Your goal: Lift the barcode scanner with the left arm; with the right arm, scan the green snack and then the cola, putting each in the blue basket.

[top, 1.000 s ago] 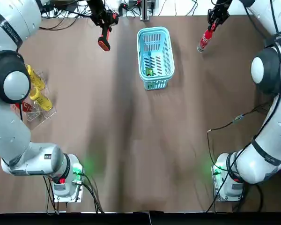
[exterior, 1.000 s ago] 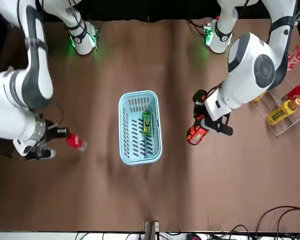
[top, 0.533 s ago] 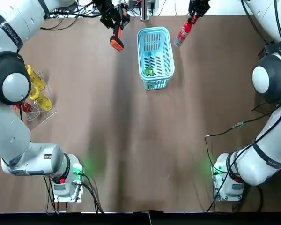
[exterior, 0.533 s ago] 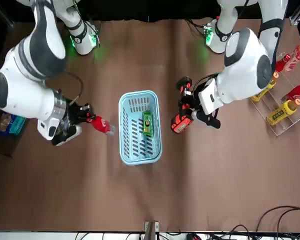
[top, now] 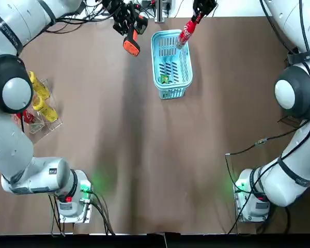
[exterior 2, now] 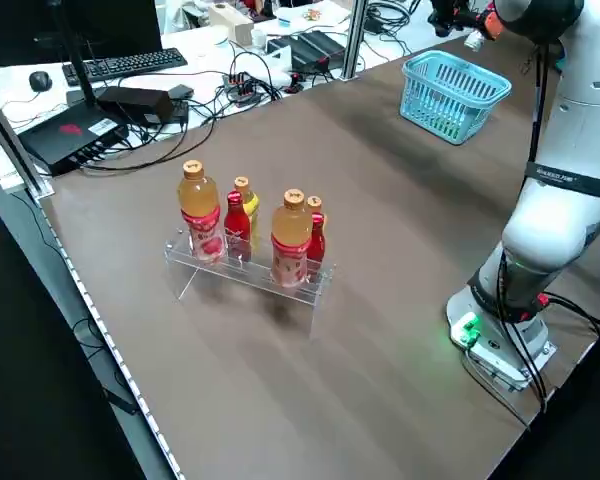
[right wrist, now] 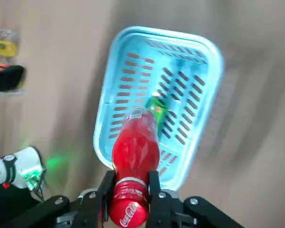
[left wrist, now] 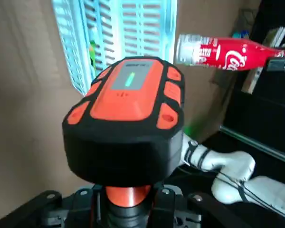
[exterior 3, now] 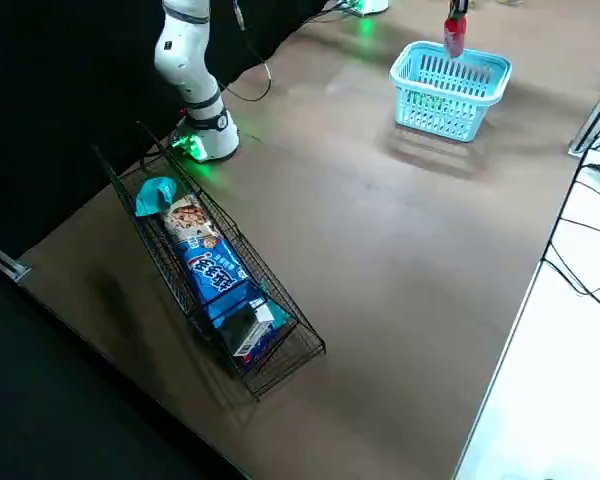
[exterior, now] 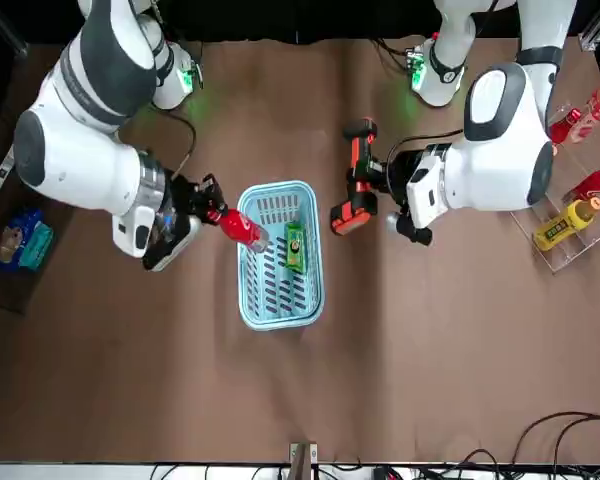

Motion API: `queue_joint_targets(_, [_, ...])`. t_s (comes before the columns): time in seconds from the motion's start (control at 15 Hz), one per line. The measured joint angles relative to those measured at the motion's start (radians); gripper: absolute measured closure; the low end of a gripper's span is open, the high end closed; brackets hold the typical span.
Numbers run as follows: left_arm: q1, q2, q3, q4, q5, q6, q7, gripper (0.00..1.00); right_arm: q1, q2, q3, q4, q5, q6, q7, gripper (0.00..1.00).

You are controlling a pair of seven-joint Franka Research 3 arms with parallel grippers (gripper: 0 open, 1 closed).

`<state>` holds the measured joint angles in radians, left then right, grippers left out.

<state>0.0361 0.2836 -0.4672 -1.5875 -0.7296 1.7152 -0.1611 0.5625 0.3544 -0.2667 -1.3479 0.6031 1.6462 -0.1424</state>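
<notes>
I am showing the cola (exterior: 242,228), clamped in my right gripper (exterior: 208,205), to the scanner (exterior: 351,195) (left gripper (exterior: 372,185) clamping it); next, probably dropping it into the basket (exterior: 280,322) below.

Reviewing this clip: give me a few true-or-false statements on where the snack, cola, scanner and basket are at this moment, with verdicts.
1. The green snack lies inside the blue basket. True.
2. The cola stands on the table beside the basket. False: the right gripper is clamped on it and holds it in the air above the basket.
3. The left gripper holds the barcode scanner off the table, on the robot's left of the basket. True.
4. The basket is tipped onto its side. False: it sits upright, with its opening facing up.
5. A rack of drink bottles stands on the robot's left part of the table. True.
</notes>
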Motion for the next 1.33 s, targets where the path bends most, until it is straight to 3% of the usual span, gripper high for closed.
queue_joint_targets(0.47, [-0.023, 0.054, -0.012, 0.002, -0.146, -0.041, 0.0, 0.63, 0.005, 0.0, 0.02, 0.018, 0.119, 0.003, -0.206, 0.67])
queue_joint_targets(0.73, [-0.038, 0.087, -0.041, 0.031, -0.155, -0.044, -0.016, 0.63, 0.002, 0.0, 0.02, 0.026, 0.124, 0.014, -0.221, 0.67])
queue_joint_targets(1.33, [-0.071, 0.102, -0.035, 0.096, -0.153, -0.034, -0.016, 0.63, 0.003, 0.0, 0.02, 0.027, 0.126, 0.02, -0.222, 0.67])
